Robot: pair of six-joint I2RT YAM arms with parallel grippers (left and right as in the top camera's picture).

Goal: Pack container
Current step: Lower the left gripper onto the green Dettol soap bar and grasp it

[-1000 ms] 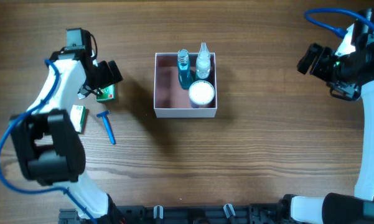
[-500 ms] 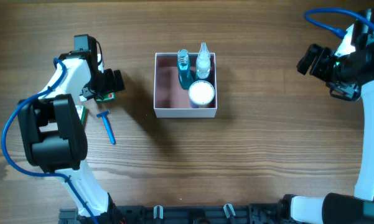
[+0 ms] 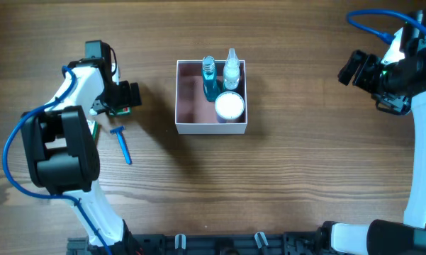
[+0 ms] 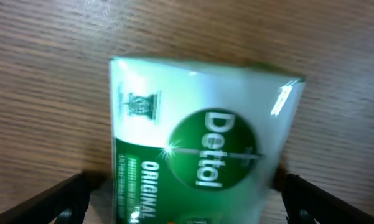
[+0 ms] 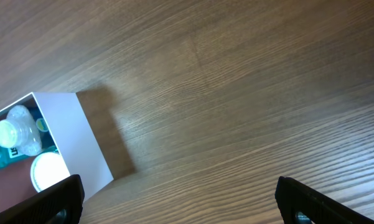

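At table left, your left gripper (image 3: 127, 95) has come down over the Dettol soap box (image 4: 199, 149) in the last second, jaws spread either side, not yet pinching. Right gripper (image 3: 351, 69) spread, idle. Container (image 3: 211, 129) sits centre, part-filled; soap probably goes in next.
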